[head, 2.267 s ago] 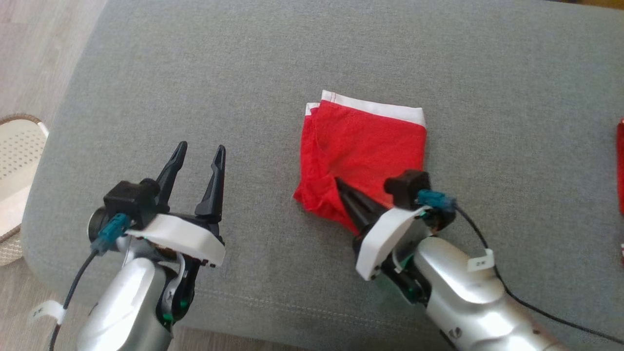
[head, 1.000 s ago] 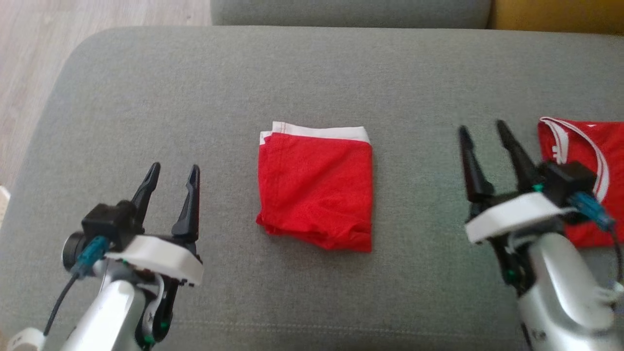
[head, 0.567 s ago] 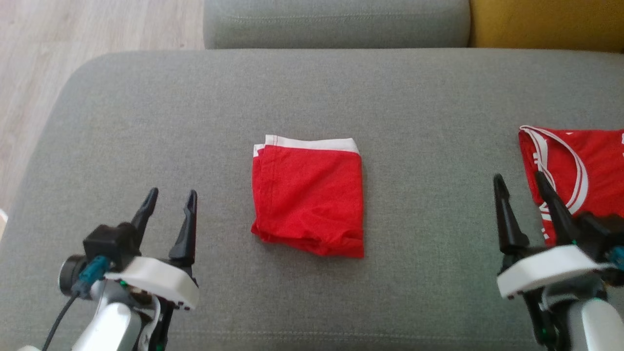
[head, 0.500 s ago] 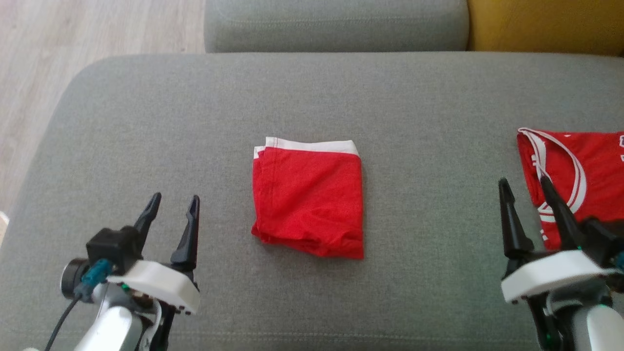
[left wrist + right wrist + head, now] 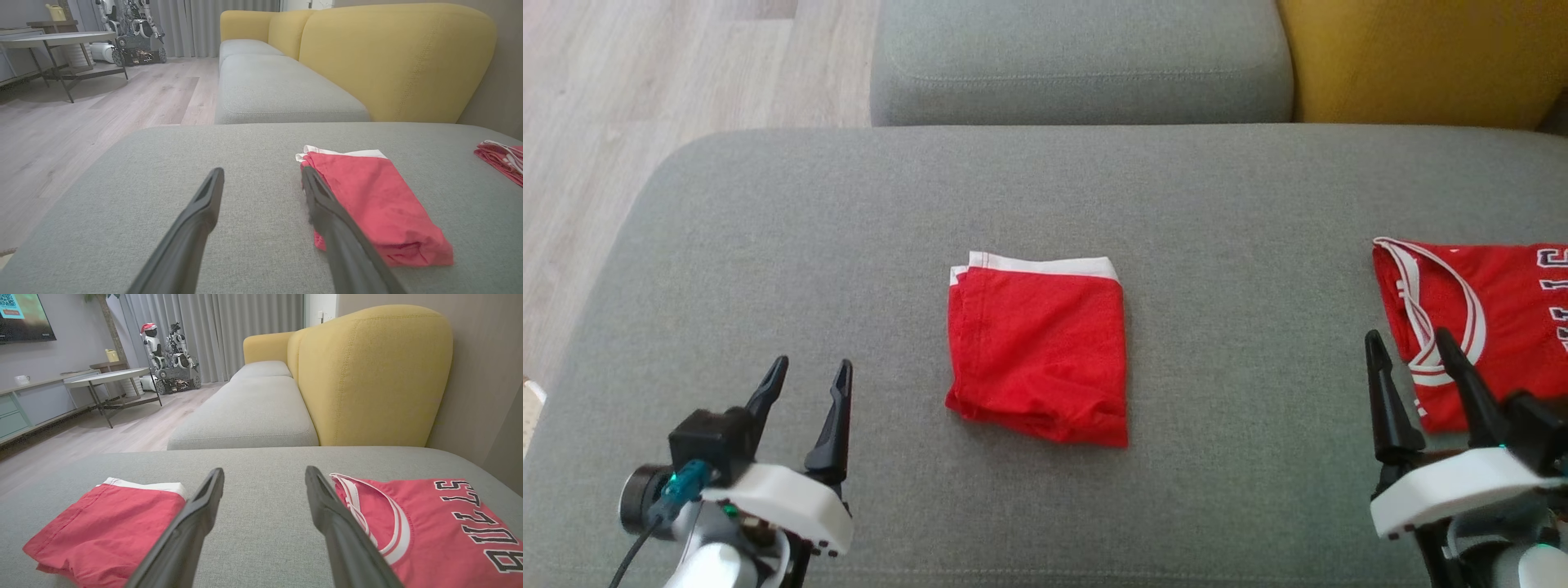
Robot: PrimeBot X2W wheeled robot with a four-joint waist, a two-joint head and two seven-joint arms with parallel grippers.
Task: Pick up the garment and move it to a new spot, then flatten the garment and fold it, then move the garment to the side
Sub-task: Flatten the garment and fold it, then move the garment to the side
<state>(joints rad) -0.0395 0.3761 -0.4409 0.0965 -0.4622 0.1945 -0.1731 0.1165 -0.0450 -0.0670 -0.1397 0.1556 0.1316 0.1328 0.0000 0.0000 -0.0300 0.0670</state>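
Left gripper (image 5: pixel 813 363) and right gripper (image 5: pixel 1407 335) gape empty; folded garment (image 5: pixel 1037 351) lies between, white waistband (image 5: pixel 1045 265) pointing away from the robot.

Grey cushion (image 5: pixel 768 245) bearing a folded red garment (image 5: pixel 1037 359), white-banded, at frame centre, and a red jersey (image 5: pixel 1507 314) at the right edge.

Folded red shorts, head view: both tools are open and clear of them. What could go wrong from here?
1. The folded red shorts have a rumpled, loose near edge. A pinch there by one tool may pull the layers apart and undo the fold.
2. The right tool stands open close to the red jersey. Moving from there could snag its strap, or the shorts could get dropped on it.
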